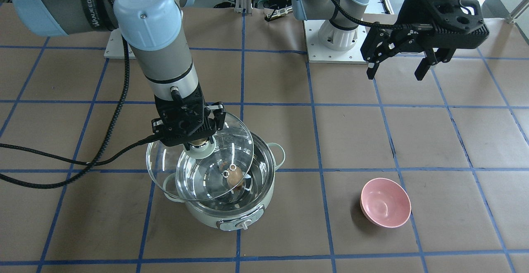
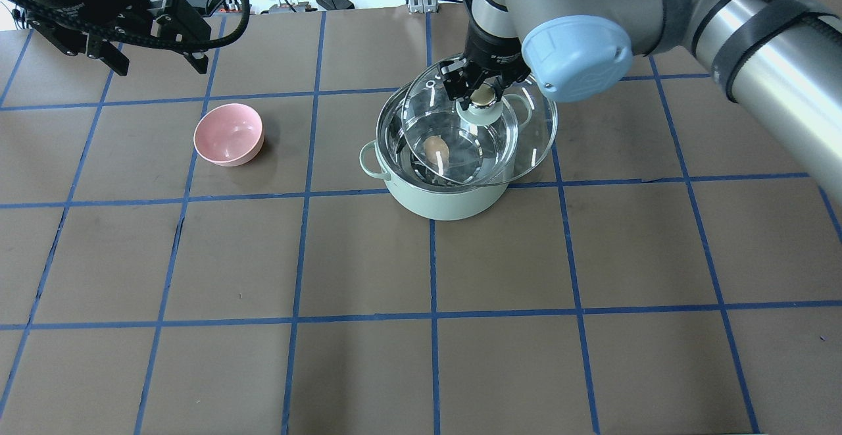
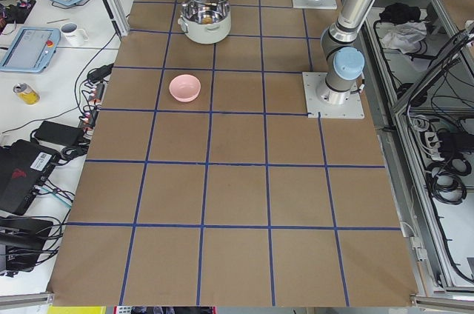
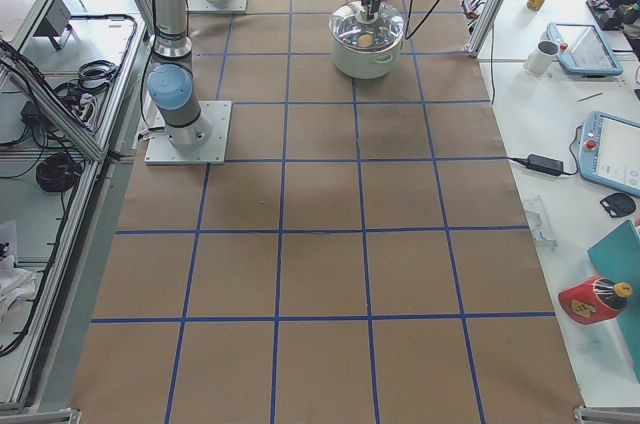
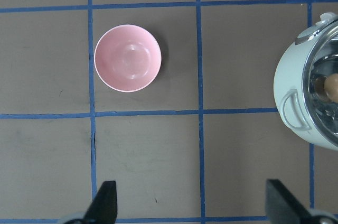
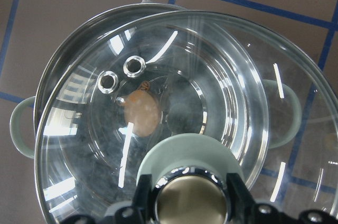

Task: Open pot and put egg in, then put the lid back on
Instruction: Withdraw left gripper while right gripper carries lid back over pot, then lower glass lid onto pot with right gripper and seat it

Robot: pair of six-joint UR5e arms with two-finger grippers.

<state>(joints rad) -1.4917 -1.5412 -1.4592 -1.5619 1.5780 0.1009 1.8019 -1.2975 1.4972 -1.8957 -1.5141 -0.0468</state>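
Closest to the right wrist camera sits a pale green knob (image 6: 193, 200) with a tan top, and your right gripper (image 2: 485, 95) is clenched on it from both sides. That hold carries the glass lid (image 6: 222, 76) over the pot (image 2: 447, 201). The lid is not seated: in the overhead view it is shifted toward 2 o'clock of the pot's mouth and looks tilted. Through the glass you can see the egg (image 6: 142, 110) lying inside the pot, near the middle. Your left gripper (image 1: 396, 74) hangs released, fingers wide apart, well away. The pink bowl (image 5: 128, 58) sits at 9 o'clock of the pot in the overhead view. Treat the lid as stiff, fairly weighty, slick and breakable. The knob is probably the only sound hold, since it sits central and balances the dome. Expect the lid's glass rim to skate on the pot's steel rim, so level and centre the lid before letting go.
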